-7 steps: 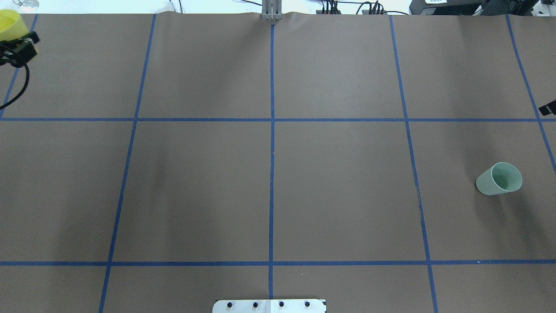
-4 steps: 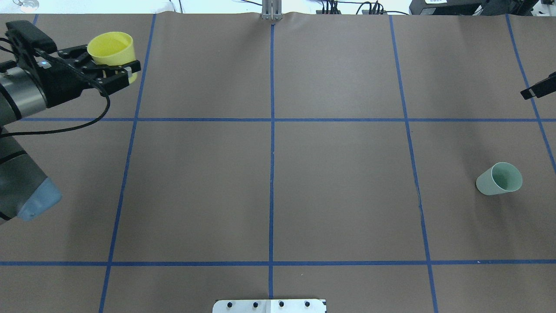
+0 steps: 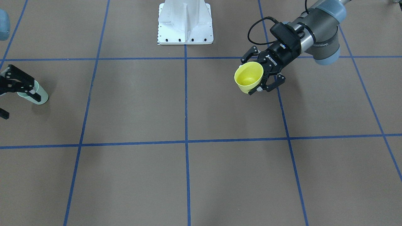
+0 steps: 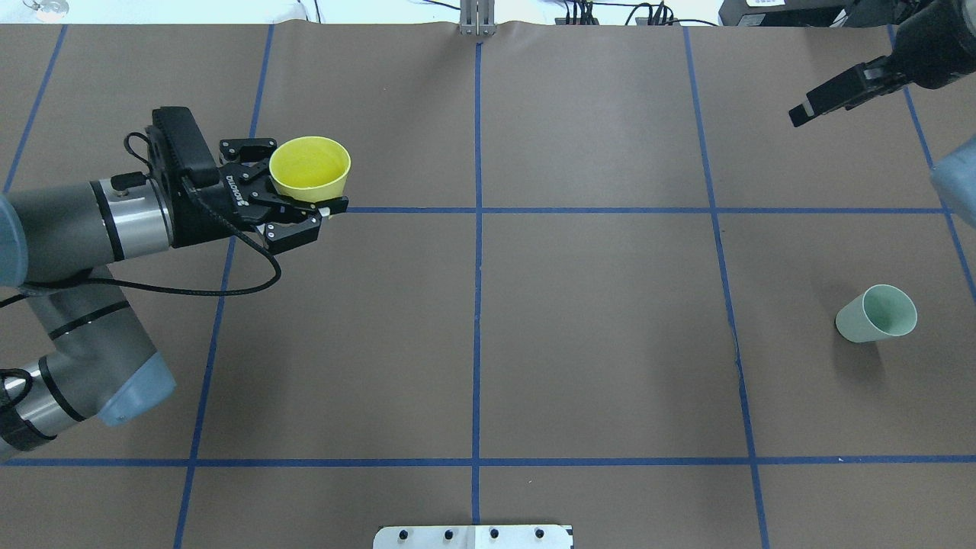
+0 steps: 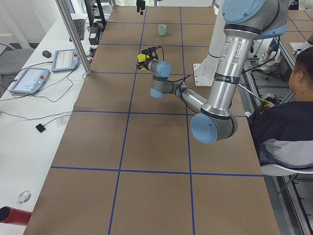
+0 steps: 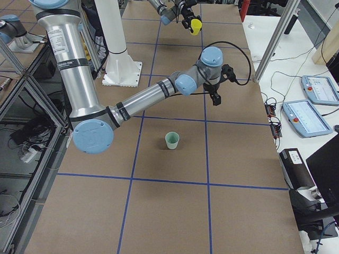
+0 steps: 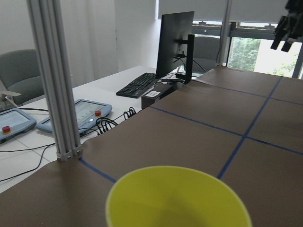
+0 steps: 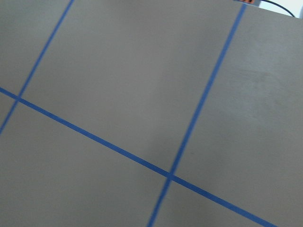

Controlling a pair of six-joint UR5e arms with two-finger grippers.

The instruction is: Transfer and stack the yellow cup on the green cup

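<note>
The bright yellow cup [image 4: 309, 166] hangs upright, mouth up, clamped in the left jaws above the table [image 4: 595, 343]; the pale green cup [image 4: 877, 313] stands upright on it, well apart.

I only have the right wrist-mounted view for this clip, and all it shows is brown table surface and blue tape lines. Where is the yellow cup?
Observer: The left gripper is shut on the yellow cup, mouth up, held off the table over its left half.
Reviewer: And the green cup?
Observer: The green cup stands upright on the table's right side, with nothing stacked in it.
Reviewer: Is the right arm's gripper at it?
Observer: No. The right gripper is open, holds nothing and hangs apart from the green cup.
</note>
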